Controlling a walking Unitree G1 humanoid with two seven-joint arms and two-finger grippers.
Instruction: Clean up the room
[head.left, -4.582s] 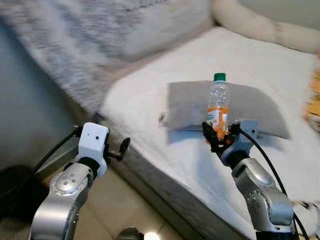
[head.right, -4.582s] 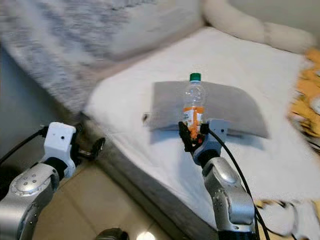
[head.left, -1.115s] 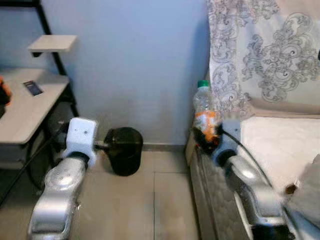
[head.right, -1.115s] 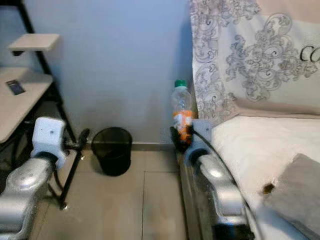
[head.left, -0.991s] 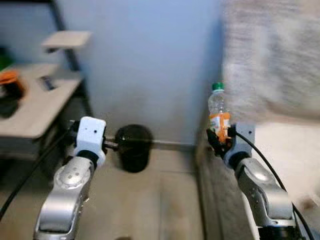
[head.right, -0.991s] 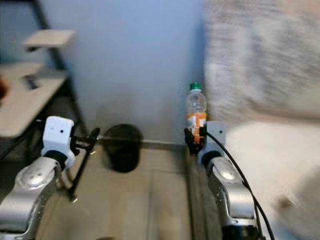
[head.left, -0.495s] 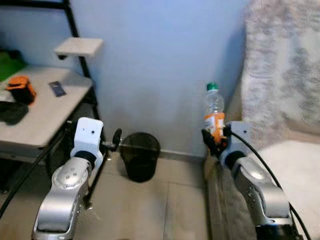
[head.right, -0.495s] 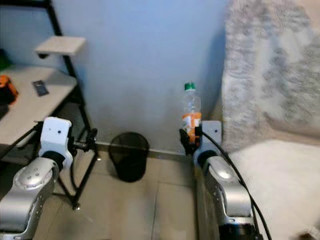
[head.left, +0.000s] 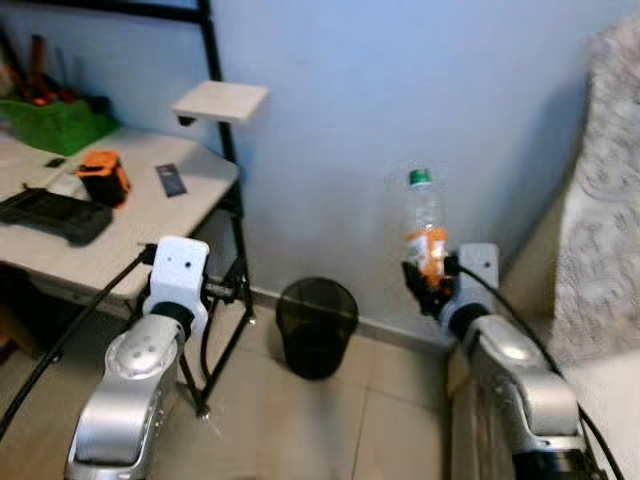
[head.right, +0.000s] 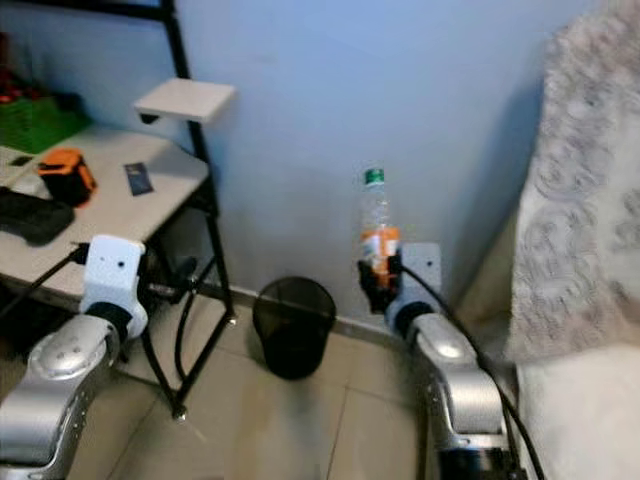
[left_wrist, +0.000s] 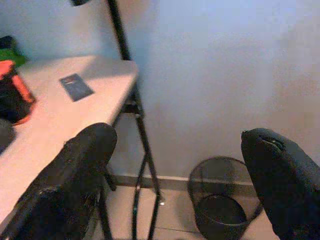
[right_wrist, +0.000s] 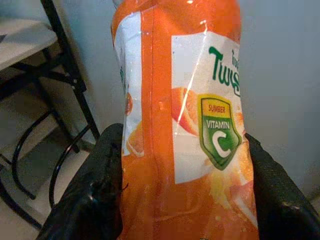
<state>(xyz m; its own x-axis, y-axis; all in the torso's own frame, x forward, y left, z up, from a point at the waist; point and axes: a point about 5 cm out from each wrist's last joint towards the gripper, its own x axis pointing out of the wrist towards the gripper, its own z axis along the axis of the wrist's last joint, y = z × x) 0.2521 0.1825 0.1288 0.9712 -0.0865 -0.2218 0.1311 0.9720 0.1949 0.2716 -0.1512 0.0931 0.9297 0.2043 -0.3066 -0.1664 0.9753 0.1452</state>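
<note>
My right gripper is shut on a clear plastic bottle with a green cap and an orange label, held upright in front of the blue wall. In the right wrist view the orange label sits between the two black fingers. A black mesh waste bin stands on the tiled floor by the wall, lower and to the left of the bottle; the left wrist view has the bin too. My left gripper is held out at the left, open with nothing in it.
A light desk on black legs stands at the left with an orange device, a dark card, a black controller and a green box. A small shelf hangs above. A patterned cloth hangs at the right.
The camera has swung left: the bed and pillow slid off to the right, while the desk and bin came further into view. The bottle stays in my right gripper.
</note>
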